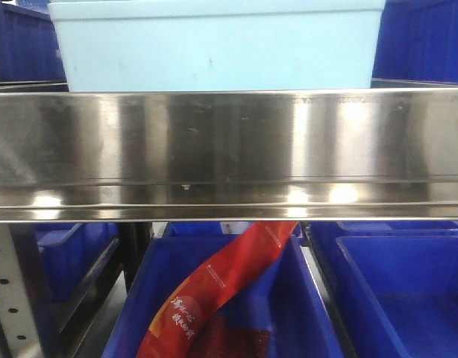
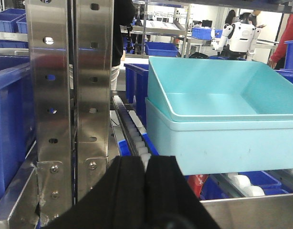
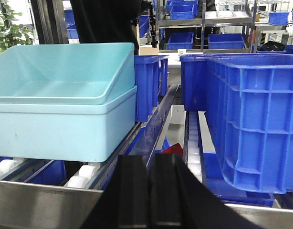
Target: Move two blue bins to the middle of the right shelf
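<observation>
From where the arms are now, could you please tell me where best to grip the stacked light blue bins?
Probably the light blue bins by the two short side walls, one arm per side, coming from the front. The near wall is flat and faces both wrists, the upper bin nests in the lower, and the rollers let the stack slide forward. Both jaws look shut.

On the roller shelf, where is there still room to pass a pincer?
Only the narrow lane between the light-blue bins and the big blue bin, over the rail. Behind it, smaller blue bins crowd the lane. Left of the light-blue bins stands the post.
</observation>
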You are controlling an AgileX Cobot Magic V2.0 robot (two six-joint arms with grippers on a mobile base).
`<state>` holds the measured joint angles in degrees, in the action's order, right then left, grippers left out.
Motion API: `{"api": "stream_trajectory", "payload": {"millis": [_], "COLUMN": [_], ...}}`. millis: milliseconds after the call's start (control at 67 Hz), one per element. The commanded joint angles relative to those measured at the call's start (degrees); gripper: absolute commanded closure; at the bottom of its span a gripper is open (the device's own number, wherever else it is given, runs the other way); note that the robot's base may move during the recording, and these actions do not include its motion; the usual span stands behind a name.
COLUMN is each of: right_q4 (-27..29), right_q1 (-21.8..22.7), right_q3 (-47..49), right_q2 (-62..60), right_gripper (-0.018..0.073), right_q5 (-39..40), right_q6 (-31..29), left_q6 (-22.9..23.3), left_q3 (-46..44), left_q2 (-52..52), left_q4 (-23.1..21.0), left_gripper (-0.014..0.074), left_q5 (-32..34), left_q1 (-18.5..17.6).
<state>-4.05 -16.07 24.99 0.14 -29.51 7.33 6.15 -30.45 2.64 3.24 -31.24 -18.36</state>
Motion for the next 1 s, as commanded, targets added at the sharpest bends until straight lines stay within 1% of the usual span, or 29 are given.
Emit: {"api": "stream_trajectory", "payload": {"millis": [0, 105, 164, 269, 358, 403, 448, 493, 582, 717, 821, 866, 911, 985], "right_q4": [-0.62, -0.62, -0.62, -0.62, -0.62, -0.62, -0.62, -0.62, -0.62, -0.62, -0.62, -0.62, -0.62, -0.62], "right_q1": [0.38, 0.38, 0.38, 0.38, 0.38, 0.38, 0.38, 0.38, 0.38, 0.38, 0.38, 0.38, 0.38, 0.38], "right_q3": [-0.01, -0.01, -0.01, -0.01, -0.01, -0.01, -0.01, -0.01, -0.01, -0.01, -0.01, -0.01, -0.01, -0.01], "right_q2": [-0.14, -0.14, -0.14, -0.14, -0.14, -0.14, -0.14, -0.14, -0.14, -0.14, -0.14, -0.14, -0.14, -0.14], "right_gripper": [0.0721, 0.0721, 0.0721, 0.0721, 0.0721, 0.0721, 0.0721, 0.0721, 0.0721, 0.0721, 0.0721, 0.0721, 0.0721, 0.0721], "right_q5": [1.32, 1.32, 1.32, 1.32, 1.32, 1.32, 1.32, 1.32, 1.32, 1.45, 1.45, 1.45, 1.45, 1.59], "right_q6": [-0.30, -0.30, -0.30, -0.30, -0.30, -0.30, -0.30, -0.30, -0.30, -0.30, -0.30, -0.30, -0.30, -0.30], "left_q6": [0.10, 0.10, 0.10, -0.13, -0.39, -1.81, -3.51, -4.61, -4.64, -4.64, -4.64, -4.64, -4.64, -4.64], "left_q3": [0.00, 0.00, 0.00, 0.32, 2.43, 5.35, 8.05, 11.34, 17.19, 25.17, 30.45, 30.45, 30.45, 30.45], "left_q2": [-0.46, -0.46, -0.46, -0.59, -0.68, -1.10, -1.91, -2.64, -2.64, -2.64, -2.64, -2.64, -2.64, -2.64], "left_q4": [0.13, 0.13, 0.50, 0.75, -0.97, -2.23, -3.24, -3.24, -3.24, -3.24, -3.24, -3.24, -3.24, -3.24], "left_gripper": [0.0707, 0.0707, 0.0707, 0.0707, 0.0707, 0.0707, 0.0707, 0.0707, 0.0707, 0.0707, 0.0707, 0.0707, 0.0707, 0.0707], "left_q5": [0.80, 0.67, 0.55, 0.55, 2.24, 4.40, 6.60, 9.27, 11.96, 17.86, 24.34, 28.24, 26.29, 27.00], "left_q1": [0.05, 0.18, 1.53, 6.35, 10.53, 12.20, 13.12, 13.34, 13.34, 13.34, 13.34, 13.34, 13.34, 13.34]}}
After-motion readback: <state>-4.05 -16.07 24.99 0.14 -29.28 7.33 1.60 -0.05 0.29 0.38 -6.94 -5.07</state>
